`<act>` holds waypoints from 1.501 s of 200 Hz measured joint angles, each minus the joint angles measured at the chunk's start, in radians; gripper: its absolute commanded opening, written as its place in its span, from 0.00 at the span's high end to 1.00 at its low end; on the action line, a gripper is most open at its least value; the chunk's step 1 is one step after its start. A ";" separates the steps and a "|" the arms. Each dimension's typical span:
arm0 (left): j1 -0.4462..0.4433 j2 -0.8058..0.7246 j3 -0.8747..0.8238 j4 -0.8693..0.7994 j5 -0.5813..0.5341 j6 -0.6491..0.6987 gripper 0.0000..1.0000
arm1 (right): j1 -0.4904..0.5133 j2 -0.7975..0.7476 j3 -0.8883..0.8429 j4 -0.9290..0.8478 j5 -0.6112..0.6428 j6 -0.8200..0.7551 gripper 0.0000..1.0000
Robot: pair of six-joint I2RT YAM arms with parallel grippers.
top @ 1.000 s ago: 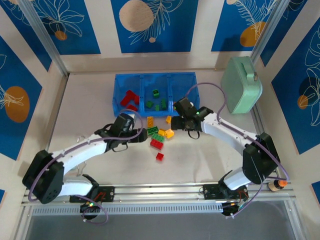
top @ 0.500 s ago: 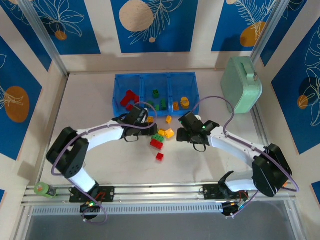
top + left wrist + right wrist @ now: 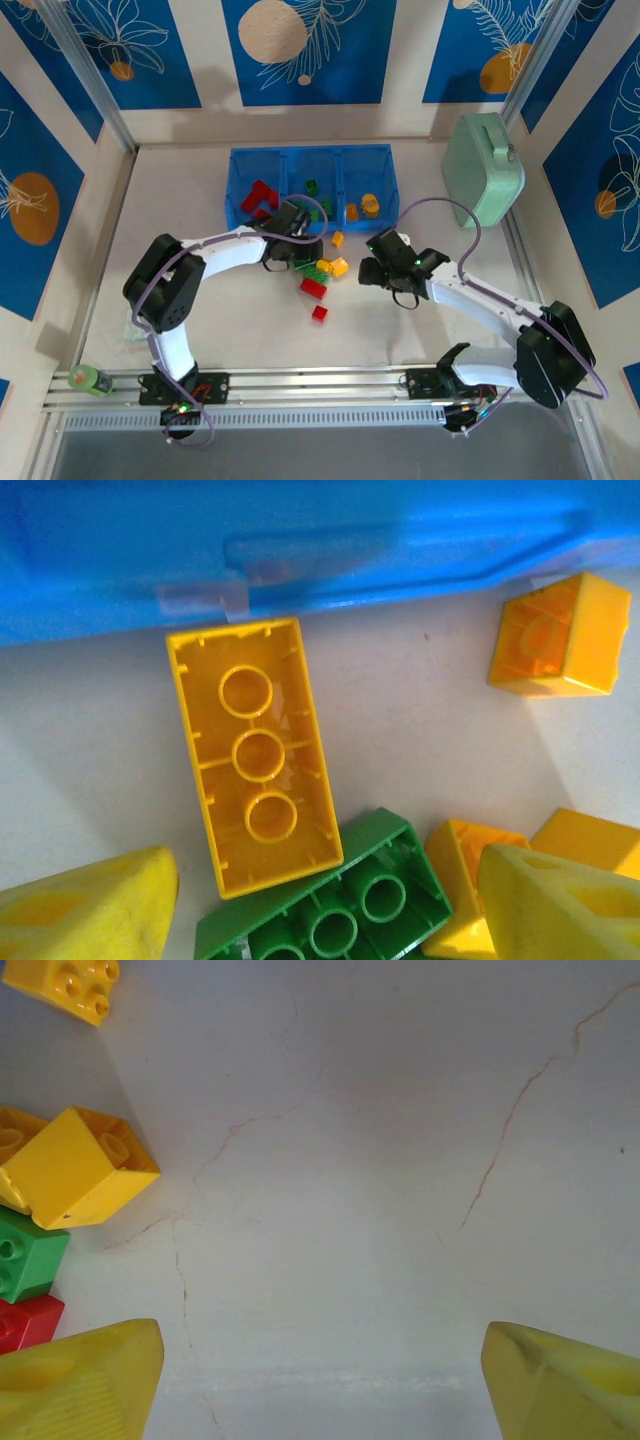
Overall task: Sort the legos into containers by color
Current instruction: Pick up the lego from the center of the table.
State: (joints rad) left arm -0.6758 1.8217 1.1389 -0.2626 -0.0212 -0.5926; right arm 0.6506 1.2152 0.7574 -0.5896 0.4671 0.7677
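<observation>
On the pale table (image 3: 200,300), at 12 o'clock from the arms, stands the blue tray (image 3: 310,151) with three compartments: red bricks (image 3: 258,197) in the left one, green bricks (image 3: 312,187) in the middle, orange-yellow bricks (image 3: 370,205) in the right. A mint-green case (image 3: 483,170) stands at 3 o'clock from the tray. The unsorted heap (image 3: 325,270) lies just at 6 o'clock from the tray, between the two grippers.

The left gripper (image 3: 325,880) hovers over the heap with its fingers spread wide and nothing between them. The right gripper (image 3: 320,1340) is also wide and empty, above bare table, with the heap at its 9 o'clock.

Under the left gripper lies a long yellow brick (image 3: 255,755), hollow side up, its 12 o'clock end touching the tray wall and its 6 o'clock end against a green brick (image 3: 330,910). A small orange-yellow brick (image 3: 560,635) lies at 2 o'clock, apart from them.

I judge the long brick light, stiff and not fragile, but smooth, so it can slip. The best hold seems across its short width, on the two long walls near the middle. The fingers still stand at 6 o'clock from that line. The green neighbour may be pushed.
</observation>
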 measured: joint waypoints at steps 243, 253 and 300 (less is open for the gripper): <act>-0.060 0.031 0.016 -0.097 -0.093 -0.003 0.39 | -0.044 -0.074 -0.032 0.006 -0.010 0.000 0.17; -0.061 0.011 0.007 -0.112 -0.093 -0.003 0.39 | -0.064 -0.095 -0.032 -0.001 -0.010 0.000 0.17; -0.062 -0.093 0.014 -0.150 -0.103 0.003 0.39 | -0.121 -0.161 -0.071 -0.003 -0.022 0.000 0.17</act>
State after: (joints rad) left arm -0.7380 1.7290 1.1530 -0.4129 -0.1246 -0.5900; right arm 0.5293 1.0546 0.6868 -0.5922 0.4454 0.7673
